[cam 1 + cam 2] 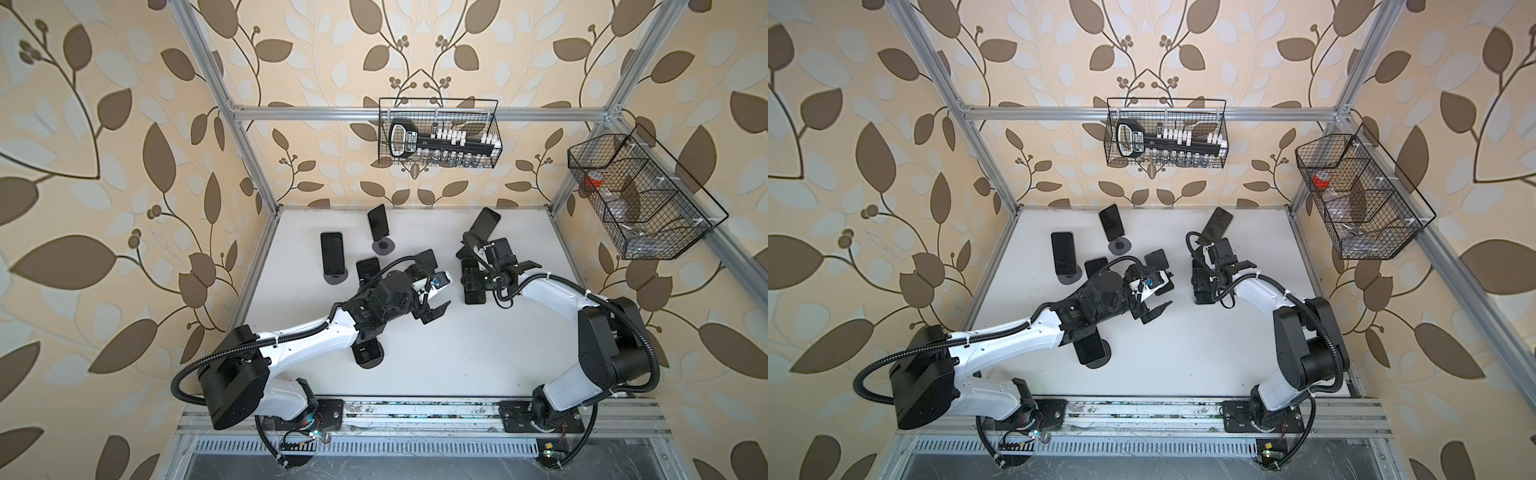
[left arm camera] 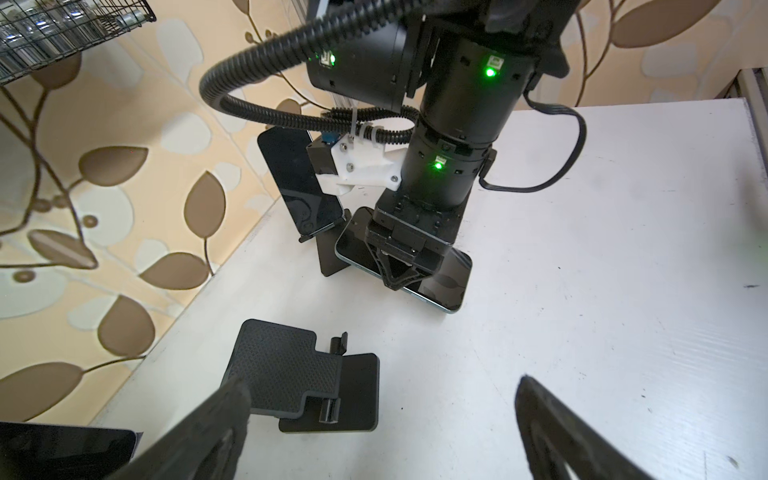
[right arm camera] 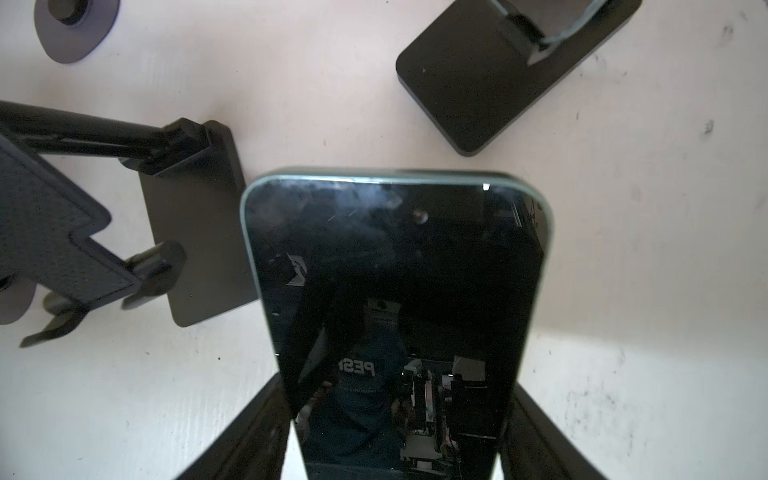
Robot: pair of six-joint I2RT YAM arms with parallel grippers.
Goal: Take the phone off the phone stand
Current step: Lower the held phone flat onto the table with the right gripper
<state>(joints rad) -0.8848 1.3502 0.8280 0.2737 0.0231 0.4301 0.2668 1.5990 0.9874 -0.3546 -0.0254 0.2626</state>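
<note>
The fingers (image 3: pixel 253 432) of the right gripper (image 3: pixel 397 388) are clamped on the two long edges of the phone (image 3: pixel 395 291), near one end, so most of the glossy slab sticks out past the pads. That is probably the main hazard. With so narrow a bite on smooth edges, the free end could sag or twist out if the wrist turns quickly.

The phone is off its stand, a little right of centre in both top views. It sits low over the white table (image 1: pixel 415 365). I cannot tell whether its far end already touches the surface. If it hangs above the table, letting go now would drop it on a corner. If it is touching, pushing further down could lever it out of the grip.

The empty stand (image 3: pixel 195 232) sits just beside the phone's edge, and a sideways sweep could catch its base plate or hinged cradle and drag it.

The left gripper (image 1: pixel 444 294) hovers near the centre of a top view with its fingers spread wide and nothing between them. It is close enough that any move of the right arm toward the middle risks the two arms meeting.

Behind the right gripper, a second phone on its stand (image 1: pixel 484 224) could be tipped by the wrist.
</note>
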